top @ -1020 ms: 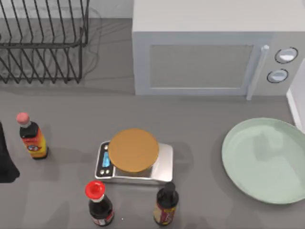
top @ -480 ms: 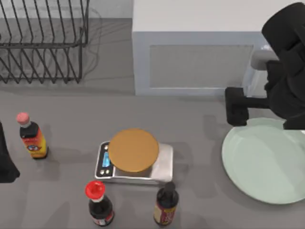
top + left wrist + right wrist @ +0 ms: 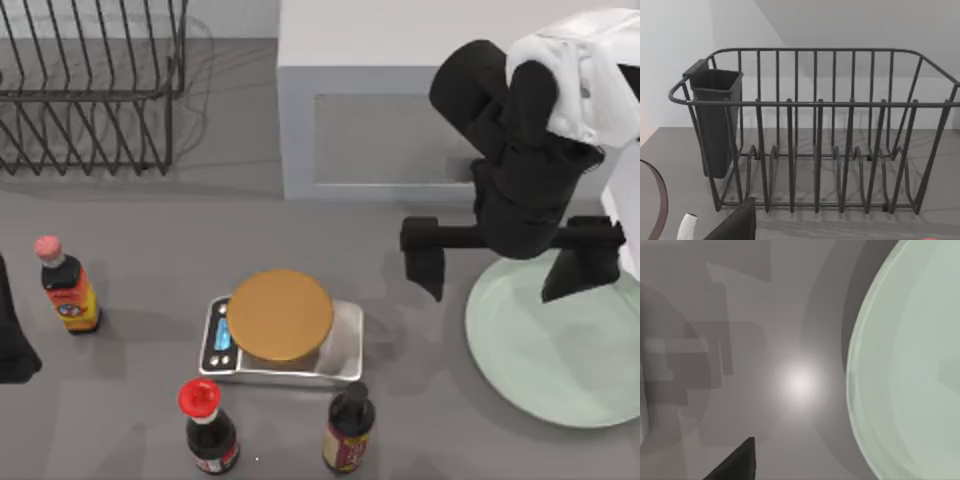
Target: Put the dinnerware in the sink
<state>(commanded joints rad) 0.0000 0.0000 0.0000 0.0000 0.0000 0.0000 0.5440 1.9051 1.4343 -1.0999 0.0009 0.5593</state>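
Right gripper [image 3: 500, 275] hovers at the frame's right, fingers spread wide: one finger [image 3: 425, 262] off the plate's [image 3: 545, 360] left rim, the other above its top edge. Plate lies flat at lower right.

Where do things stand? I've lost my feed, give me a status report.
Right gripper open, fingers straddling the plate's left rim, nothing held. Left arm parked at table's left edge. Plate on the table, beside the sink rim. Nothing in the way.

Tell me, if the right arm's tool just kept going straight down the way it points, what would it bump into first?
Probably the pale green plate: the right tool, fingers spread wide, straddles the plate's left rim, one finger over bare table. Height is unclear.
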